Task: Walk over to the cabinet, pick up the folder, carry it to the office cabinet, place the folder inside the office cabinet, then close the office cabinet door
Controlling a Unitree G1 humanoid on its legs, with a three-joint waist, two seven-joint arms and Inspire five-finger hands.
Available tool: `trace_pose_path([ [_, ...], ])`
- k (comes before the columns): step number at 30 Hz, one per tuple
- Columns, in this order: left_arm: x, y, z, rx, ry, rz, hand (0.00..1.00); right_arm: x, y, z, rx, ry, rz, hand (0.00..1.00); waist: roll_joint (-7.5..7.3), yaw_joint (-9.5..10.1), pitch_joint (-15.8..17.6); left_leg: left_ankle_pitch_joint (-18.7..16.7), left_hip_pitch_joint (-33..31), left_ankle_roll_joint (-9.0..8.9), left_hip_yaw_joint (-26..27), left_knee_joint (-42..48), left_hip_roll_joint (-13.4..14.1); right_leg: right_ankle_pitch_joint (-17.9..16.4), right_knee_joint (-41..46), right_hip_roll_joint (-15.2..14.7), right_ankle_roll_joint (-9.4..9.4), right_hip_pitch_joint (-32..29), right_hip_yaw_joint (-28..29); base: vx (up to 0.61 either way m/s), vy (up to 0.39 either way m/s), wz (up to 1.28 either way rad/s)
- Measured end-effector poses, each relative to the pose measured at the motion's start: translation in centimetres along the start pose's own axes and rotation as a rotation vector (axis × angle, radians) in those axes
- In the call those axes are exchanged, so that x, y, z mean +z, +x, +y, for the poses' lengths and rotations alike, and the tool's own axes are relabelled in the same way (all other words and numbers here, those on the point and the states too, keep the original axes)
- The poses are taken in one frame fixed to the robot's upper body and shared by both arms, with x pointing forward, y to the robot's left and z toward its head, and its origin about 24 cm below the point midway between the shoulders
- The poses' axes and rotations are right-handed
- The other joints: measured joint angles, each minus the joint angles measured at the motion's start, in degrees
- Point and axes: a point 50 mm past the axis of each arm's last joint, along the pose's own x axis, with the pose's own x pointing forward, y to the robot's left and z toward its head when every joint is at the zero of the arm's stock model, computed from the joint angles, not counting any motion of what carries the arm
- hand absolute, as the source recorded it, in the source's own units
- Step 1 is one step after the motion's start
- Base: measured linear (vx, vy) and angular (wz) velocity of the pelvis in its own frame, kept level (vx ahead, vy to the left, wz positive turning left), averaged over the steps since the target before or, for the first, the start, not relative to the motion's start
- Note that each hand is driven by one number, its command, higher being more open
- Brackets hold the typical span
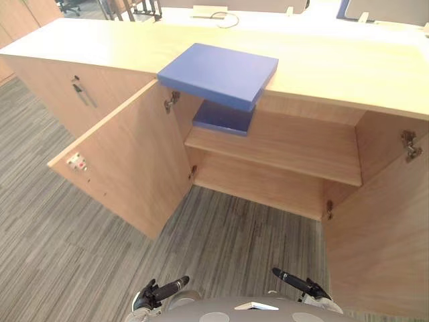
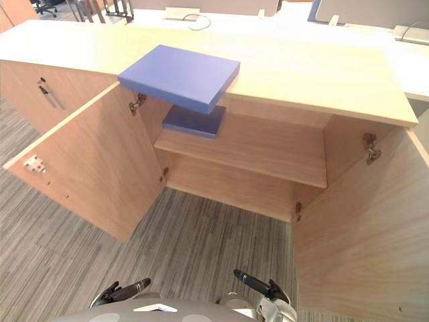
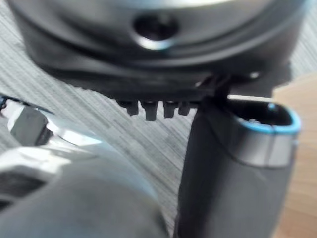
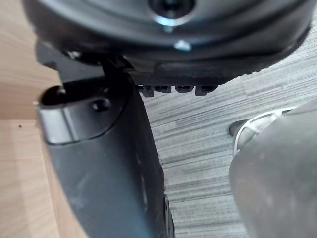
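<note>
Left eye view: one blue folder [image 1: 220, 72] overhangs the near edge of the cabinet top [image 1: 348, 74], and a second folder [image 1: 223, 117] lies on the single shelf [image 1: 288, 144]. Right eye view: two doors are open, the left door [image 2: 87, 161] and the right door [image 2: 362, 221]; step in squarely between them and grip the overhang. Left wrist view: left hand [image 3: 233, 163] loose, empty. Right wrist view: right hand [image 4: 99, 158] likewise.
</note>
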Motion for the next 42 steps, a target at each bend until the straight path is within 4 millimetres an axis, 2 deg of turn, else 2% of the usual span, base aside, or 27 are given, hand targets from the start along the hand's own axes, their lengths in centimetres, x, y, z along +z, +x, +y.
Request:
trace_pose_path([
  [1,0.4,0.0,0.3,0.008,0.004,-0.017,1.0,-0.2,0.0,0.3,0.007,-0.01,0.017,1.0,-0.26,1.34,0.1,-2.52,-2.49,2.65,3.33,1.66,0.61,0.07,-1.34,-0.47,0.02,2.54,1.76,0.28,0.098,-0.57],
  [2,0.5,0.0,0.3,0.007,0.005,-0.023,1.0,-0.3,0.1,0.5,0.012,-0.016,0.022,1.0,-0.37,1.75,0.16,-3.98,-3.79,4.32,4.41,1.34,0.55,0.06,-1.68,-0.88,0.02,3.55,2.58,0.33,0.231,-0.64],
  [3,0.8,0.0,0.3,0.002,0.012,-0.039,1.0,0.0,0.2,1.3,0.028,-0.018,0.027,1.0,-0.63,2.35,0.34,-6.93,-7.47,8.74,7.0,-3.59,0.36,0.07,-1.46,-2.53,0.04,5.04,4.28,0.28,0.248,-0.5],
  [4,1.0,0.0,0.2,0.001,0.012,-0.047,1.0,0.1,0.2,1.6,0.036,-0.016,0.025,1.0,-0.77,2.7,0.43,-7.92,-8.71,9.65,7.72,-7.77,0.2,0.06,-1.17,-3.33,0.13,5.49,4.68,0.36,0.336,-0.63],
  [5,1.2,0.0,0.0,-0.007,0.022,-0.062,1.0,0.4,0.3,1.8,0.042,-0.023,0.016,1.0,-0.57,3.06,0.47,-6.57,-9.61,10.85,7.12,-20.75,-0.08,-0.04,0.27,-4.87,2.2,5.89,5.23,0.32,0.32,-0.48],
  [6,1.1,0.0,-0.3,-0.015,0.029,-0.067,1.0,0.9,0.3,1.6,0.039,-0.032,0.002,1.0,0.24,2.95,0.5,0.81,-9.66,11.97,4.33,-32.62,0.1,-0.65,1.05,-5.04,4.45,6.46,5.7,0.31,0.321,-0.42],
  [7,1.5,0.1,-0.2,-0.014,0.032,-0.075,1.0,0.9,0.3,2.1,0.049,-0.029,-0.001,1.0,-0.02,3.28,1.0,1.54,-8.91,11.6,4.68,-31.9,-1.28,-1.89,1.4,-6.17,6.32,6.96,6.55,0.23,0.247,-0.14],
  [8,2.3,0.2,0.5,0.007,0.053,-0.097,1.0,0.4,0.3,3.2,0.078,-0.055,0.011,1.0,-2.57,2.82,0.92,2.01,-7.5,12.23,5.59,-34.8,-3.77,-2.41,0.17,-7.81,6.58,6.72,7.13,0.18,0.18,-0.01],
  [11,3.6,0.5,0.6,0.021,0.072,-0.123,1.0,0.3,0.3,4.4,0.111,-0.06,0.014,1.0,-4.56,3.12,1.34,2.63,-6.7,12.52,3.99,-36.48,-7.54,-0.55,-3.02,-7.18,6.34,5.07,8.65,0.14,0.125,0.23],
  [12,3.4,0.5,0.4,0.017,0.069,-0.121,1.0,0.3,0.3,4.5,0.111,-0.06,0.014,1.0,-4.7,3.39,1.26,2.62,-6.31,12.55,3.39,-36.07,-8.7,0.29,-3.59,-7.8,6.81,5.8,8.0,0.09,0.091,0.12],
  [14,3.1,0.4,-0.3,-0.003,0.056,-0.117,1.0,0.3,0.2,4.6,0.116,-0.06,0.003,1.0,-3.13,4.3,0.95,3.19,-4.49,13.42,1.01,-39.66,-10.34,3.01,-5.38,-8.87,8.17,6.2,8.78,0.12,0.127,-0.1],
  [16,3.6,0.2,-0.7,-0.034,0.066,-0.147,1.0,0.6,0.2,4.7,0.123,-0.071,-0.011,1.0,-3.09,4.3,0.69,5.47,-2.82,14.08,1.0,-45.22,-12.0,3.58,-5.67,-10.39,9.05,5.26,8.82,0.01,0.072,-0.11],
  [18,4.7,-0.2,-1.6,-0.084,0.076,-0.215,1.0,0.5,0.2,4.8,0.125,-0.09,-0.01,1.0,-3.07,4.27,0.38,7.94,-1.71,14.29,0.97,-50.04,-13.27,3.94,-5.65,-11.6,9.66,3.91,8.84,-0.05,0.057,-0.06],
  [20,6.7,-1.0,-3.2,-0.171,0.07,-0.317,1.0,0.6,0.3,4.6,0.12,-0.121,-0.012,1.0,-2.89,4.26,0.05,10.23,-0.64,14.13,1.05,-55.41,-14.5,4.16,-5.67,-12.68,9.99,2.27,8.94,-0.07,0.058,-0.07],
  [22,8.8,-2.5,-6.1,-0.333,0.046,-0.432,1.0,0.8,0.3,4.4,0.122,-0.171,-0.015,1.0,-2.95,4.25,-0.34,12.56,1.64,13.79,1.03,-61.84,-15.61,4.66,-5.73,-13.31,10.33,0.7,10.08,-0.09,0.069,-0.32],
  [25,10.4,-4.6,-8.3,-0.509,-0.053,-0.521,1.0,0.6,0.2,4.9,0.144,-0.219,-0.01,1.0,-3.58,3.88,-2.28,14.21,3.62,14.22,0.28,-66.81,-16.58,4.83,-6.18,-13.85,10.14,-1.02,10.47,-0.04,0.054,-0.55],
  [27,11.9,-6.2,-10.0,-0.631,-0.133,-0.584,1.0,0.4,0.2,5.0,0.154,-0.243,-0.012,1.0,-3.71,2.49,-3.16,14.51,3.58,14.68,0.0,-66.94,-16.86,4.87,-6.74,-13.96,10.21,-1.04,10.82,-0.01,0.012,-0.22],
  [31,14.0,-9.2,-12.1,-0.8,-0.24,-0.68,1.0,-0.3,0.0,4.4,0.154,-0.302,0.007,1.0,-3.48,2.72,-4.45,15.17,3.43,15.09,-0.66,-66.86,-16.95,4.76,-7.89,-13.71,10.11,-0.5,10.25,0.02,-0.045,0.05],
  [33,14.6,-10.3,-12.7,-0.852,-0.283,-0.705,1.0,-0.5,0.0,4.2,0.154,-0.325,0.013,1.0,-3.27,2.86,-4.87,15.78,3.34,15.92,-1.31,-66.76,-17.03,4.77,-8.77,-13.5,10.12,0.11,9.72,0.04,-0.073,0.14],
  [37,15.4,-12.5,-13.1,-0.916,-0.307,-0.771,1.0,-0.8,0.0,4.2,0.156,-0.348,0.028,1.0,-3.25,3.06,-5.12,16.04,3.38,16.05,-2.79,-66.72,-16.83,4.78,-9.84,-12.81,10.12,1.41,8.53,0.03,-0.1,0.18],
  [42,16.5,-14.3,-12.9,-0.838,-0.264,-0.882,1.0,-1.3,0.0,3.9,0.15,-0.346,0.048,1.0,-3.38,4.62,-5.6,16.53,3.33,15.49,-3.79,-66.68,-16.01,4.82,-9.54,-12.02,10.07,1.51,8.63,-0.01,-0.079,0.07],
])
